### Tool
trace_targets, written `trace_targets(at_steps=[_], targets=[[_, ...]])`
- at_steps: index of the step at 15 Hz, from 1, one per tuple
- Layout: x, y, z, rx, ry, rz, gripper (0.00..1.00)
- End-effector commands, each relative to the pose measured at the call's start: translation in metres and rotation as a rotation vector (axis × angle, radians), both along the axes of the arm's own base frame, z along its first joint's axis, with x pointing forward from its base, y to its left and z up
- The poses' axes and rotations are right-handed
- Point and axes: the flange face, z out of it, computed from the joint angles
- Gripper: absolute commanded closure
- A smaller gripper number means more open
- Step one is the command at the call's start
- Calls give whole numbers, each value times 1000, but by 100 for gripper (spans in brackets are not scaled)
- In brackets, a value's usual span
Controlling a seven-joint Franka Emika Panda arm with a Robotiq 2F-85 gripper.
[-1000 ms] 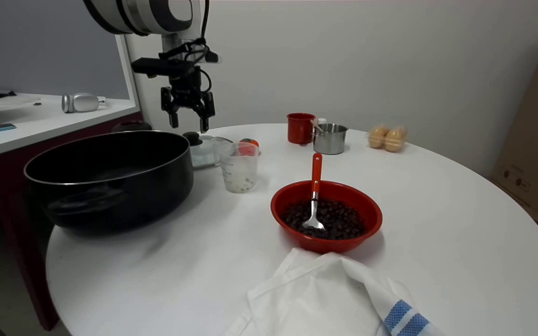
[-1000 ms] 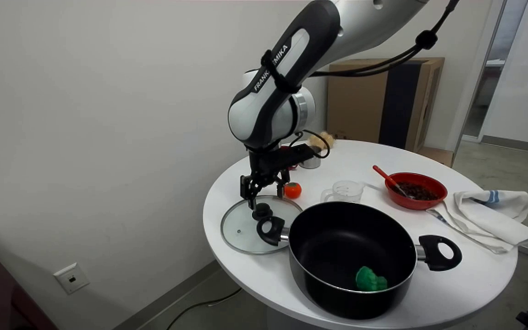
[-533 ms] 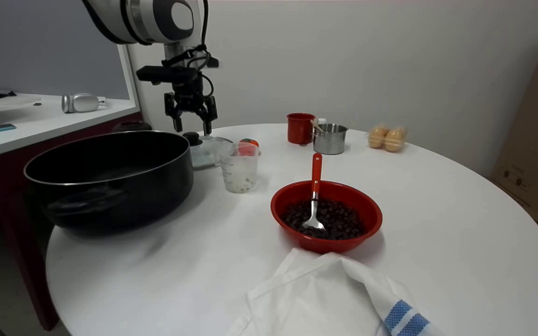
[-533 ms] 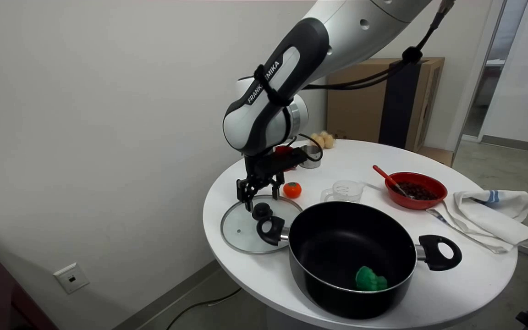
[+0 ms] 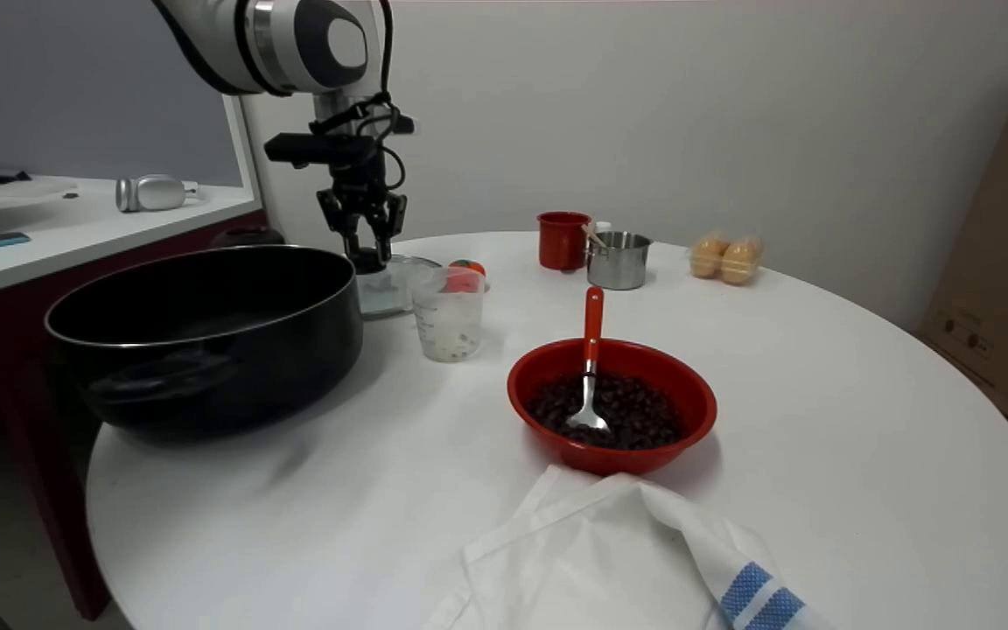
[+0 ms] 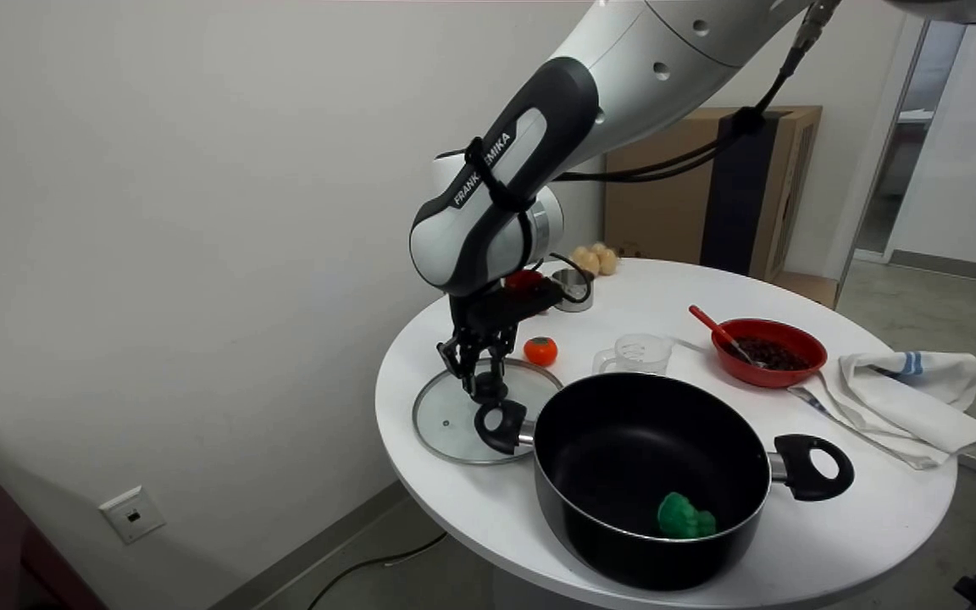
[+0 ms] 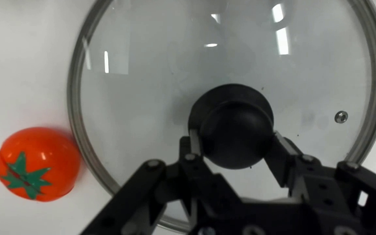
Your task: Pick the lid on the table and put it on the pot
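The tool has its fingers snug on both sides of the knob, no wider apart than that, so I'd call it a grip. How firm, can't tell. The lid is way down low, on the table or barely off it, can't say which. What matters: the pot is right beside the lid, to the right and a bit nearer in an exterior view, rim clearly higher. From there one handle overlaps the lid's edge. IMO it's straight up first, then sideways, or the lid probably snags that handle.
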Motion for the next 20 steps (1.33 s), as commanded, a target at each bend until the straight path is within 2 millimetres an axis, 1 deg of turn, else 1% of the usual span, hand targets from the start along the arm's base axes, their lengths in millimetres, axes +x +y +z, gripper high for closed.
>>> trace_targets(at_steps=[1, 5, 14, 18, 20], targets=[[8, -1, 5, -27, -12, 23, 75], [12, -12, 13, -37, -36, 20, 75], [31, -61, 42, -42, -88, -5, 75], [36, -76, 62, -26, -117, -4, 75], [39, -81, 79, -10, -137, -9, 75]])
